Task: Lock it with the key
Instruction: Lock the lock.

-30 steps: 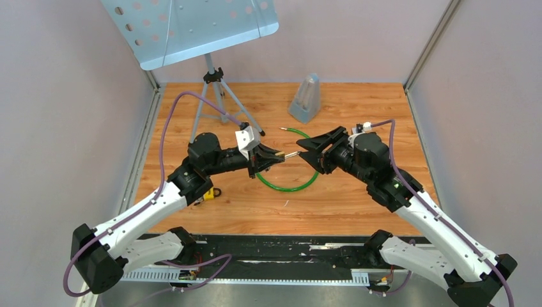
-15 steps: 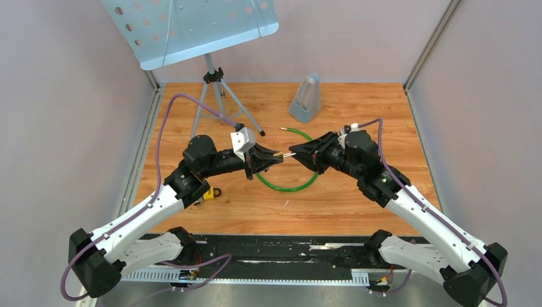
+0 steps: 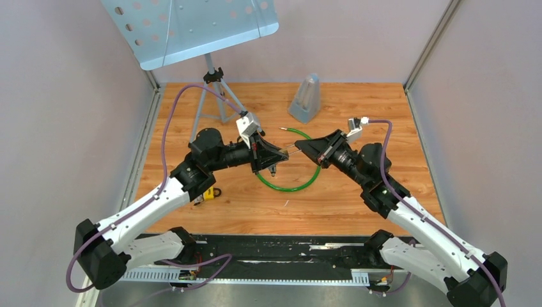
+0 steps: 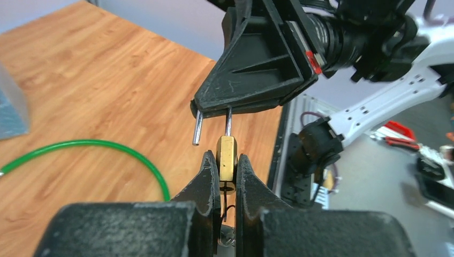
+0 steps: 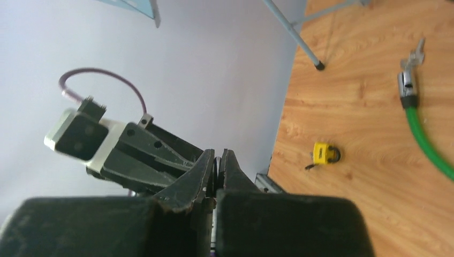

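A brass padlock is clamped between the fingers of my left gripper, which is shut on its body. A thin dark key sticks out of the lock's underside, with a ring hanging below it. The steel shackle stands open, one leg free of the body. Its top disappears between the jaws of my right gripper, which is shut on it. In the top view the left gripper and right gripper meet tip to tip above the wooden floor. The right wrist view shows the right gripper pressed shut.
A green cable loops on the floor under the grippers. A small yellow padlock lies by the left arm. A grey metronome stands at the back. A music stand on a tripod is at the back left.
My right gripper has closed from partly open onto the shackle. Both wrists have rolled, and the left gripper now holds the padlock with the key hanging downward.
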Tool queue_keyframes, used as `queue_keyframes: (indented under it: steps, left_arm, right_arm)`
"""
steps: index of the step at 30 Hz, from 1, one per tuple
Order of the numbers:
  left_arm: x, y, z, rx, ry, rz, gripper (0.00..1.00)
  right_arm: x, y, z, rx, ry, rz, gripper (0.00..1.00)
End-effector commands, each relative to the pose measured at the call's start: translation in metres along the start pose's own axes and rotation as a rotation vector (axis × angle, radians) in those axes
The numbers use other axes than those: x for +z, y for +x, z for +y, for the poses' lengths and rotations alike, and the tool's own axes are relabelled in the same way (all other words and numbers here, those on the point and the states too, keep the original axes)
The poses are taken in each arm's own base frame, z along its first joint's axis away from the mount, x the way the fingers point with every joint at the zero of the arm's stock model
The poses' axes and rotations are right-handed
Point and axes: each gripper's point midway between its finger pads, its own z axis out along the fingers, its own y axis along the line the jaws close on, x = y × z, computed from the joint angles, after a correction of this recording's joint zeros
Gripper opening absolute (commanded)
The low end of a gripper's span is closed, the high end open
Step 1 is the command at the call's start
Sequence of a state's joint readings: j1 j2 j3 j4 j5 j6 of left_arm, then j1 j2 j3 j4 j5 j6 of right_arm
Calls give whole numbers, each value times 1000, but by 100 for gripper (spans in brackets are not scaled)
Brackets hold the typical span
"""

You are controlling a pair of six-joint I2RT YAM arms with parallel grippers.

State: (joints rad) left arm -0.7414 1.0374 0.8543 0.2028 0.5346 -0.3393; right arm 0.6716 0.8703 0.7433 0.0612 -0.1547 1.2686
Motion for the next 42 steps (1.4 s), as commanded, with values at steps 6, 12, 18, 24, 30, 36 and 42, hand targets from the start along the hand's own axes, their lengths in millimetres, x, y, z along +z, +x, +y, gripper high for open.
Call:
queue_keyframes:
  steps: [6,12,18,24,30,36,42]
  left_arm:
    - [14,-27,5,-243,57,-20,0]
    - [17,-40,-16,-270,197,-13,0]
    - [13,-37,-21,-208,230,14,0]
    - [9,-39,-26,-173,249,5,0]
    - [6,-41,-31,-158,268,1,0]
    - [2,-41,-33,-133,272,-3,0]
    - [-4,-38,-36,-92,275,10,0]
  right_arm:
    - [-41,12,84,-534,-504,-35,0]
    - [-57,26,95,-773,-608,3,0]
    - [-59,33,94,-863,-596,66,9]
    - [-63,44,89,-913,-611,136,14]
    - [-66,46,89,-923,-611,155,16]
    - [-67,40,96,-884,-578,139,31]
    - [-68,32,102,-835,-543,108,59]
